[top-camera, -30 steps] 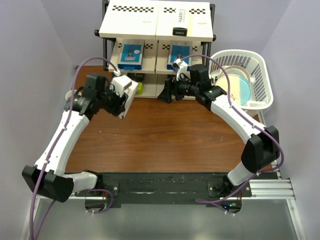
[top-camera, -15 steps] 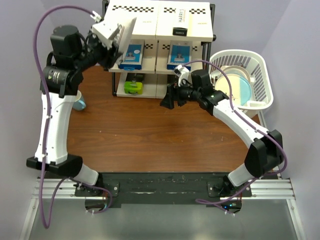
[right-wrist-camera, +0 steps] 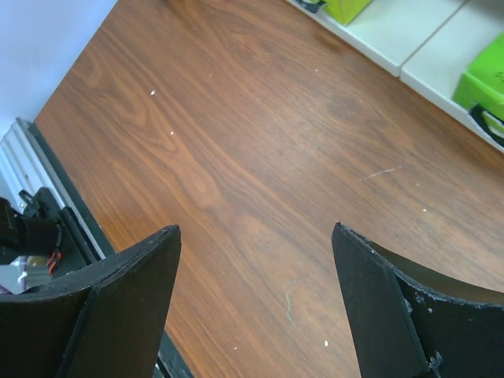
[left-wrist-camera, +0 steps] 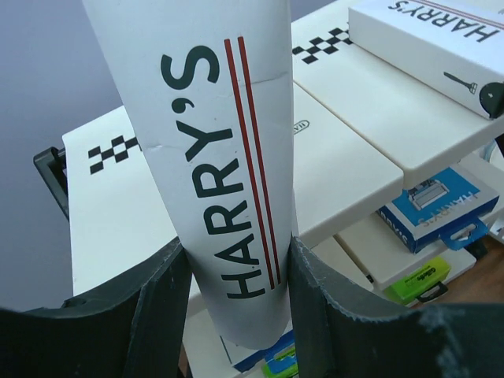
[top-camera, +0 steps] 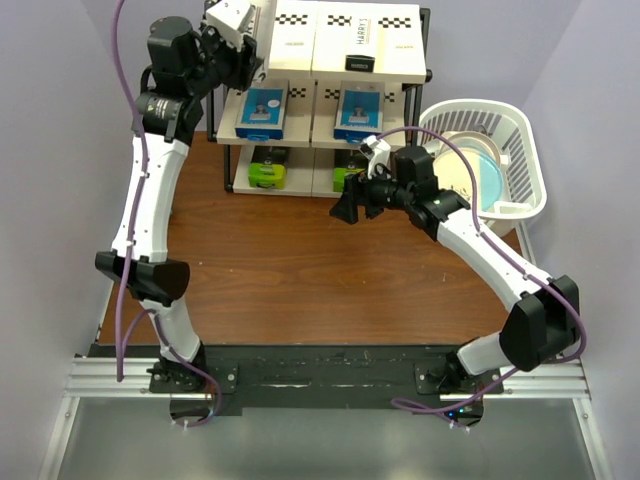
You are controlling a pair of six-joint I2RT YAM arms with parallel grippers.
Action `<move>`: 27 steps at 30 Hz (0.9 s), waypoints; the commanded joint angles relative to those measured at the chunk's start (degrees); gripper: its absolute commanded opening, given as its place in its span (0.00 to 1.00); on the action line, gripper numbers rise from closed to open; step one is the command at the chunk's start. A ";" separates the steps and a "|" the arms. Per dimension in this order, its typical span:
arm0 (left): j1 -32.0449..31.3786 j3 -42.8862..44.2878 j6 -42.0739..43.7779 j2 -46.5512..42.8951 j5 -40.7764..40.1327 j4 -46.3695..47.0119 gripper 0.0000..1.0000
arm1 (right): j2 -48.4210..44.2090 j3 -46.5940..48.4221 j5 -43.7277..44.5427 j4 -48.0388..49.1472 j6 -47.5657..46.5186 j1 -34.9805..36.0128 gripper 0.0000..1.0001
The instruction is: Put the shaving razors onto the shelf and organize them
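Raised left pincer (left-wrist-camera: pixel 236 264) clamped, right pincer (right-wrist-camera: pixel 253 235) — agape

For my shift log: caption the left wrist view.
Left jaws clamp a white HARRY'S razor box over the shelf's top tier.

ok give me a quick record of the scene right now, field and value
left gripper: shut on a white HARRY'S box, above the shelf's top left board
right gripper: open, empty, over the wooden table
top tier: second HARRY'S box, on the right board
middle tier: two blue-and-white boxes
bottom tier: two lime-green-ended boxes
right of shelf: white basket holding a plate
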 commanded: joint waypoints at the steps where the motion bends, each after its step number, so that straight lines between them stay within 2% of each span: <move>1: 3.16 3.18 -5.30 0.15 1.16 9.30 0.46 | -2.37 -0.91 0.97 1.35 -0.79 -1.47 0.82; 13: 5.02 3.79 -9.17 4.46 3.98 11.41 0.51 | -1.05 -1.35 0.35 2.15 0.53 -3.14 0.82; 15: 5.02 3.88 -9.96 5.08 4.50 11.67 0.55 | -0.78 -1.18 0.27 2.06 0.53 -3.23 0.82; 17: 5.02 3.88 -10.32 5.25 4.33 11.76 0.64 | -0.78 -1.26 0.27 2.06 0.53 -3.49 0.82; 21: 5.02 3.88 -10.05 4.99 3.54 12.64 0.75 | -0.87 -1.88 0.35 2.50 0.97 -3.67 0.82; 24: 5.02 3.71 -9.53 4.82 3.89 13.17 0.77 | -0.96 -2.58 0.18 2.85 1.50 -3.76 0.82; 27: 5.02 3.62 -9.09 4.99 3.89 14.48 0.72 | -0.78 -2.76 0.18 3.20 1.85 -3.93 0.82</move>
